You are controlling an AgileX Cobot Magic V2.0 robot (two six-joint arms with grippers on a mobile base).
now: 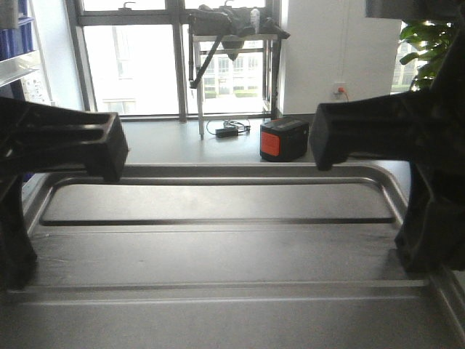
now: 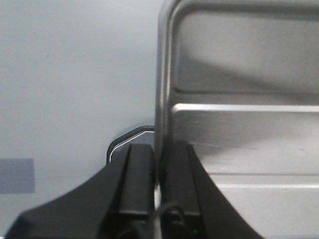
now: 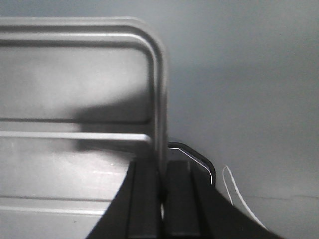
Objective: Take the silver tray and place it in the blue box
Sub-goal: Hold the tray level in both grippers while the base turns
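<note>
1. Tray (image 1: pixel 218 254): it fills the lower half of the front view, close to the camera, long side across the frame and roughly level. Its two long ridges (image 1: pixel 218 291) run from left to right across its floor. The far rim and both far rounded corners are in view. I cannot tell whether anything supports the tray from below.

2. Left gripper (image 2: pixel 158 152): the jaws are nearly closed, with only the thickness of the rim between them. They clamp the tray's left edge, one finger (image 2: pixel 140 174) outside the rim and the other inside on the tray floor.

3. Right gripper (image 3: pixel 163 169): same condition, mirrored. The jaws are pinched on the tray's right edge just below its far corner, with one finger on each side of the rim. A thin white wire (image 3: pixel 232 191) loops beside the outer finger.

4. Surface past the tray: both wrist views show plain grey beyond the rim.

5. Background, front view: past the far rim lies a pale floor (image 1: pixel 167 142). On it stands a black case (image 1: pixel 283 139) with an orange face. A dark cable (image 1: pixel 229 131) lies just to the left of the case. Behind both, a metal stand (image 1: pixel 232 36) rises against the window (image 1: pixel 131 65). A green plant (image 1: pixel 429 40) shows at the upper right.
</note>
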